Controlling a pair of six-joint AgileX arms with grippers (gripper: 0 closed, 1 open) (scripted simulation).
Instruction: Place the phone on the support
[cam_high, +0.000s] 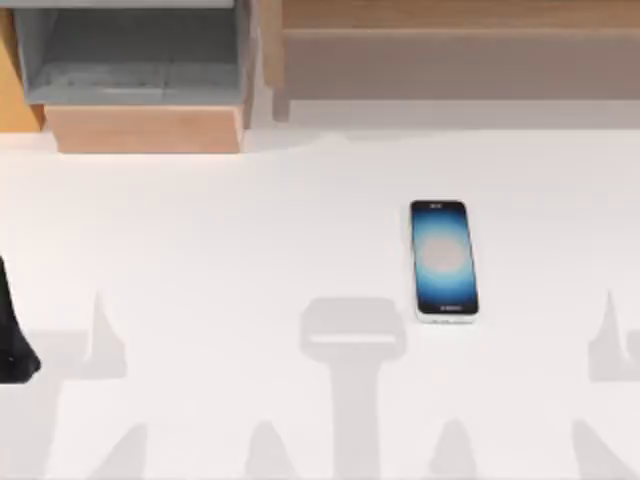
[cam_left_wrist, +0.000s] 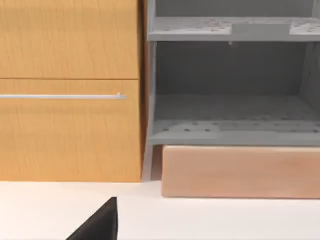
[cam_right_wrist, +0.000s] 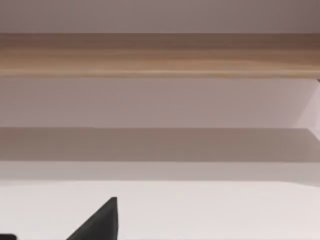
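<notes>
White tabletop (cam_high: 200, 260), grey shelf unit (cam_high: 130, 50) far left.
Slim blue-screened, silver-rimmed phone (cam_high: 443, 260) lies flat right of centre; left arm (cam_high: 12, 340) at left edge, jaw states untellable.

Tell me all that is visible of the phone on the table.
The phone is a slim rectangle with rounded corners, a glowing blue screen, pale in the centre, and a silver-white rim. It lies flat, screen up, on the white table, right of centre, its long side running front to back. Nothing touches it but the table.
</notes>
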